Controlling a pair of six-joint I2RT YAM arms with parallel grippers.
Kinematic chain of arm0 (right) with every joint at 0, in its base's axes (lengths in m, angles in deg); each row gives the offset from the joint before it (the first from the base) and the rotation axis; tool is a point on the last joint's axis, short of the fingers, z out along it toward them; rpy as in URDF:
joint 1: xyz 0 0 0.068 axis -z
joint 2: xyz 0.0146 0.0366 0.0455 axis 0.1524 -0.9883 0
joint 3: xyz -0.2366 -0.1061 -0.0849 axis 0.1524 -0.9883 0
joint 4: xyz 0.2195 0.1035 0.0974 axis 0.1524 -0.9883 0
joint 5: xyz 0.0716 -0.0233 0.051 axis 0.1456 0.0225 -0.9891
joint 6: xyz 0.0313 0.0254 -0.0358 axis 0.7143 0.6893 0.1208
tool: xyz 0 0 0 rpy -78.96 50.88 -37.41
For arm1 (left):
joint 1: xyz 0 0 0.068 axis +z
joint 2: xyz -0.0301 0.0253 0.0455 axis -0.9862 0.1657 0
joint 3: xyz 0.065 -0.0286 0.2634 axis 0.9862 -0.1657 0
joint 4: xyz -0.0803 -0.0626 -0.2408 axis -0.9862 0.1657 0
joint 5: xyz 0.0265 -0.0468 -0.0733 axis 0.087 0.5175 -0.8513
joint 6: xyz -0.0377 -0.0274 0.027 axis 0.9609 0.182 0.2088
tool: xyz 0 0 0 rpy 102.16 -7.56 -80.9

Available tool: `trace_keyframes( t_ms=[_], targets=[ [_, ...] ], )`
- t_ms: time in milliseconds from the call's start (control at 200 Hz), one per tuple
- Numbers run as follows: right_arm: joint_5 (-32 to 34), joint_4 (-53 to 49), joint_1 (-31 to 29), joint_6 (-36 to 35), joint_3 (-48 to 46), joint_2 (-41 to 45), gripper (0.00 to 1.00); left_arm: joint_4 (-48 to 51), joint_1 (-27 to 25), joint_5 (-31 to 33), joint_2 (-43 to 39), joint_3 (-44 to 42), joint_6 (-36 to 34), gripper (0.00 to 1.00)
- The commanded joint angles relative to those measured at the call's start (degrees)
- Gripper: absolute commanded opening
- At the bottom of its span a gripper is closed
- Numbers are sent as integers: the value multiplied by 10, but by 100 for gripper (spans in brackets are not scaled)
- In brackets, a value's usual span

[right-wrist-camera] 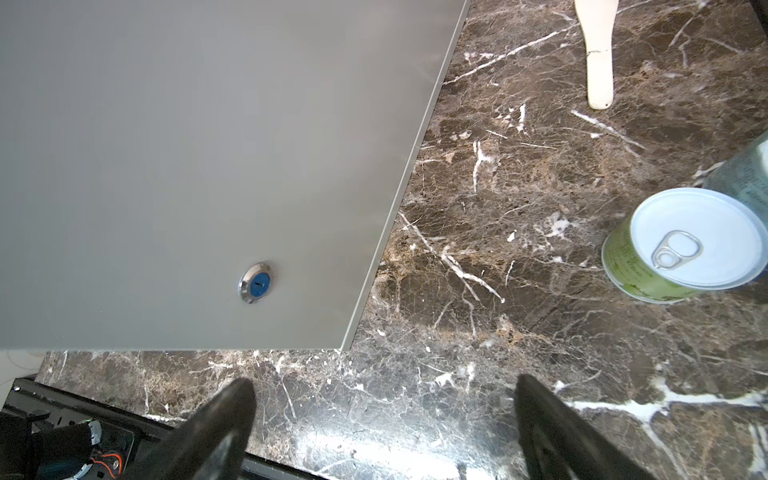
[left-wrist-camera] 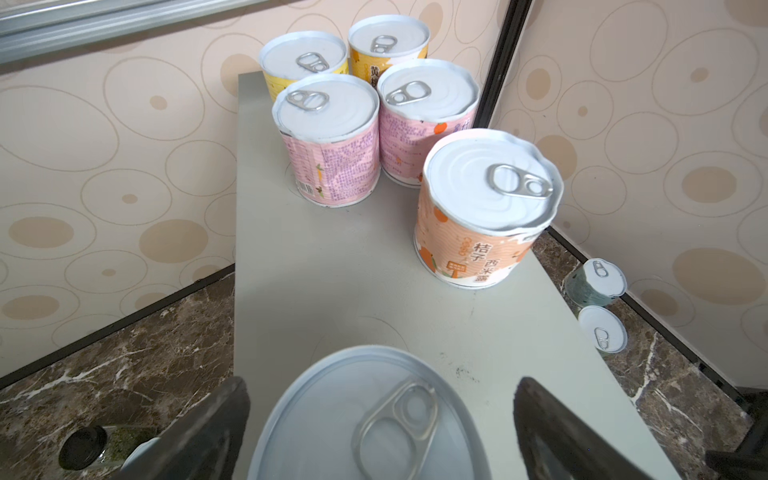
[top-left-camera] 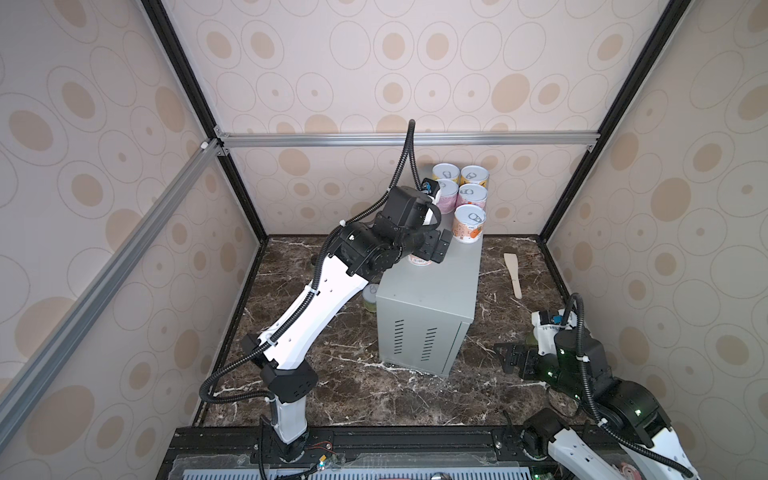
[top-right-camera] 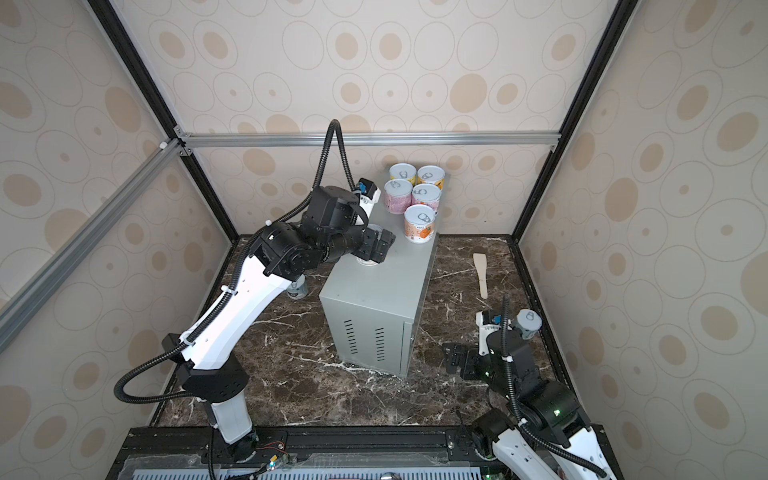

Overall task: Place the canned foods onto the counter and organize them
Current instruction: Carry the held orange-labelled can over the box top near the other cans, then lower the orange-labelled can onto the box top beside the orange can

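Note:
The counter (top-left-camera: 432, 291) is a grey metal box with five canned foods at its far end: two yellow (left-wrist-camera: 305, 58), two pink (left-wrist-camera: 328, 137) and one orange (left-wrist-camera: 482, 208). A sixth can (left-wrist-camera: 365, 419) stands on the near left part of the top. My left gripper (left-wrist-camera: 382, 382) is open around it, with a gap between each finger and the can's rim; in both top views the gripper (top-left-camera: 432, 249) covers most of this can (top-right-camera: 368, 261). My right gripper (right-wrist-camera: 382, 386) hangs open and empty over the marble, near a green can (right-wrist-camera: 685, 245).
A grey-green can (top-right-camera: 528, 322) stands by the right wall, and another can (top-left-camera: 370, 297) sits on the marble left of the counter. A black-lidded jar (left-wrist-camera: 83, 446) is also on that side. A wooden spatula (top-left-camera: 513, 274) lies right of the counter.

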Motion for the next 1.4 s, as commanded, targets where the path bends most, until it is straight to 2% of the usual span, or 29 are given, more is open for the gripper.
trace_keyframes(
  t_ms=[0,70,180,455,660,1090,1395],
  targets=[
    [10,-14,3,-5,24,5,99,-10,-6,2,-52,16,-17,99],
    [10,-17,3,-3,30,5,99,-18,-6,0,-79,-5,-19,99],
    [11,-21,3,-1,38,3,99,-55,-6,-10,-141,-90,-20,95],
    [21,-33,3,2,43,5,99,-191,-6,-40,-305,-360,-17,72],
    [17,-31,3,4,37,0,99,-247,-6,-58,-341,-458,-10,57],
    [14,-16,3,-2,22,-12,99,-336,-7,-39,-318,-517,10,48],
    [21,-6,2,-12,13,-19,99,-372,-6,-47,-272,-511,28,45]
  ],
)
